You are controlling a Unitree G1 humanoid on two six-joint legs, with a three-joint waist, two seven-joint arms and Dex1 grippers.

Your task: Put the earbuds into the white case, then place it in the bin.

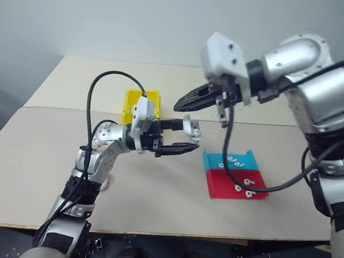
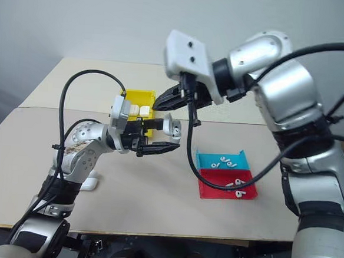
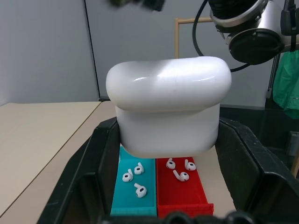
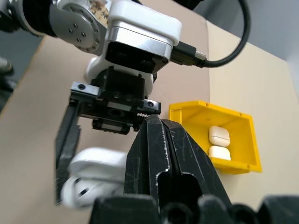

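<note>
In the left eye view, the left hand point(image 1: 185, 136) was positioned at centre frame above the beige worktop point(image 1: 52, 156), with its two black fingers clamped on the white case point(image 1: 191, 127). The case was held clear of the worktop surface. In the left wrist view the case point(image 3: 168, 105) sat between the two fingers, touching both, with its lid swung open. The right wrist view showed the case point(image 4: 96, 177) at lower left, with a gap visible at one end; the lid was seen to be open in that view.

The right hand point(image 1: 182, 104) was located just above and slightly left of the case, pointing toward frame left and angled downward. Its fingers were pressed together with no gap between them, as confirmed in the right wrist view point(image 4: 163, 140). Nothing could be seen between them. Contact between the right hand and the case could not be confirmed.

The bin point(image 2: 140, 97) stood on the worktop at upper centre of the right eye view, behind the left hand. It contained two white cases point(image 2: 139, 110) lying side by side.

The teal tray point(image 1: 234, 161) and the red tray point(image 1: 239, 187) lay edge to edge at lower right of centre. Loose earbuds point(image 1: 243, 187) rested in both trays, three in each as counted in the left wrist view.
</note>
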